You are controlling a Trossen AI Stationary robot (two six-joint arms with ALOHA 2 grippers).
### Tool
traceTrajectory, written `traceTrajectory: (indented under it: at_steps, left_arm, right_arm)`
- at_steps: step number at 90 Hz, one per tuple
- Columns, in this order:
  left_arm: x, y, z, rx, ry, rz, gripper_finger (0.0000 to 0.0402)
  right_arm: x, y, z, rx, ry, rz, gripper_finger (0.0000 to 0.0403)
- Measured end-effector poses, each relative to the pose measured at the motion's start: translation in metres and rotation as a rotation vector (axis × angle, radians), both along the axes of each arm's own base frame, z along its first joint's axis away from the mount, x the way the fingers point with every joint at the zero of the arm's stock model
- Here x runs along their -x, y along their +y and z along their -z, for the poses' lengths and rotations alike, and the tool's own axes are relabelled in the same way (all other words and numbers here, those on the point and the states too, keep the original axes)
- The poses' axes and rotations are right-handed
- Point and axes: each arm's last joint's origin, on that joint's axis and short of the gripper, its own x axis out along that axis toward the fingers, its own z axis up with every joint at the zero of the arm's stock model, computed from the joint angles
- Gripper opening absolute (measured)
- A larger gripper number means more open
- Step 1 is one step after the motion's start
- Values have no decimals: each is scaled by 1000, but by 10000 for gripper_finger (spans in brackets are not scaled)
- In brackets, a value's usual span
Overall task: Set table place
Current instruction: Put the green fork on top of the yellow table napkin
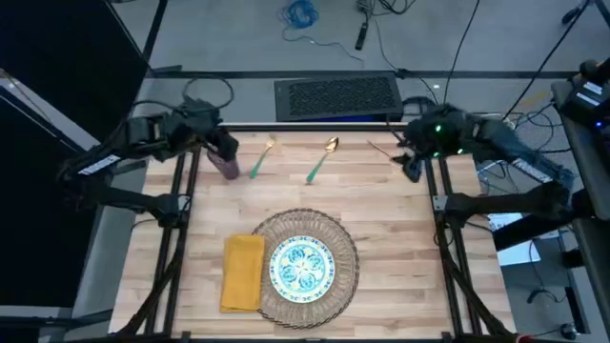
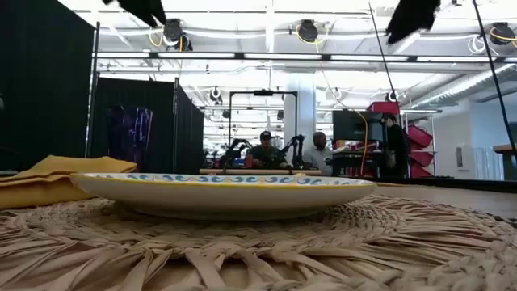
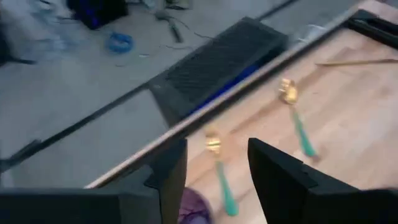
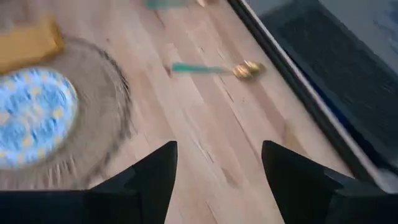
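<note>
Honestly, little here I can read: no labels, brands or numbers on my table (image 1: 381, 229) or the plate (image 1: 301, 266) (just a teal pattern), only the white brand lettering on my arms.

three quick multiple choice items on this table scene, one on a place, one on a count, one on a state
1. Where does the yellow cloth napkin lie?
A. beside the white plate with teal pattern, on the left arm's side
B. under the plate
C. at the far edge

2. How many gold teal-handled utensils lie on the light wooden table?
A. one
B. two
C. four

3. The right gripper is:
A. shut on the spoon
B. holding the napkin
C. open, empty

Key: 1 A, the high view shows it there. 2 B, a fork and a spoon. 3 C, the fingers stand apart over bare wood.
</note>
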Motion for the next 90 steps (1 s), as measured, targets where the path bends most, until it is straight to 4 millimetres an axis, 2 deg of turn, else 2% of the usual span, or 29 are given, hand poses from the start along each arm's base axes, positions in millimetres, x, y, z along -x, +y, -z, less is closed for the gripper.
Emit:
traceTrajectory:
  at_steps: [13,23,32,38,46,54,61,67,73,90]
  left_arm:
    - [-41,8,46,67,-18,129,153]
    - [-63,13,76,111,-135,196,153]
    - [-82,17,108,145,-183,246,153]
    - [-92,22,127,183,-187,245,153]
    - [-104,29,135,204,-267,268,153]
    - [-114,33,147,235,-272,303,153]
    - [-118,36,158,249,-241,291,153]
    - [-116,41,157,211,-238,254,153]
    - [-114,43,152,163,-241,243,153]
    - [-103,42,136,78,-234,263,153]
  right_arm:
    - [-16,-1,61,-157,-222,-79,219]
    - [-27,-5,109,-222,-304,-51,219]
    - [-36,-11,139,-253,-358,-13,219]
    - [-43,-16,148,-251,-392,-5,219]
    - [-54,-22,152,-216,-436,-21,219]
    - [-67,-28,150,-177,-533,-36,219]
    - [-77,-35,153,-227,-607,72,219]
    - [-82,-44,163,-289,-595,224,219]
    - [-90,-52,171,-289,-564,297,219]
    - [-123,-70,181,-307,-491,342,219]
